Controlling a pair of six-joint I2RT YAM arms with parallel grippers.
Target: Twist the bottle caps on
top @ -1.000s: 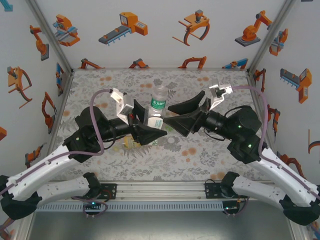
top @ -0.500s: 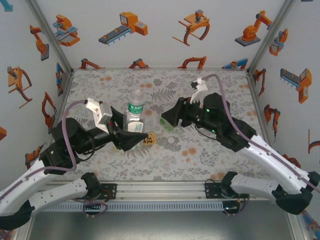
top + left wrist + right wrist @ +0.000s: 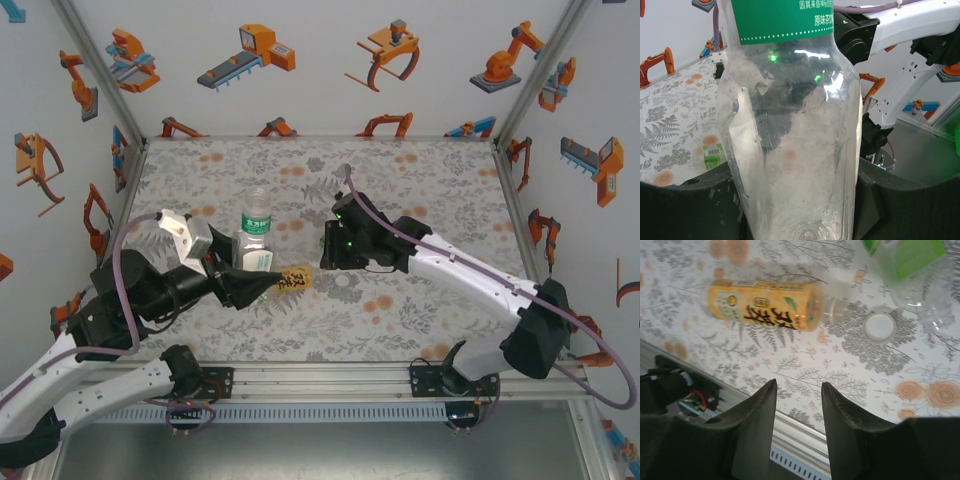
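Can't see neck or mouth of clear bottle [image 3: 790,150] in left wrist view, cropped by top edge. Can't identify small green item [image 3: 713,156] behind it on worktop [image 3: 670,115], too small. From above, lose most of amber bottle [image 3: 293,281] under left end effector [image 3: 258,280]; can't make out fingertips of right end effector [image 3: 335,250], tucked under its wrist. In right wrist view, get just a corner of green-labelled bottle [image 3: 920,275], cropped top right.

I hold the slim clear bottle [image 3: 255,235] upright between my left fingers [image 3: 685,210]. The amber bottle [image 3: 765,305] lies on its side on the surface [image 3: 805,365], uncapped, a whitish cap [image 3: 879,326] near its neck.
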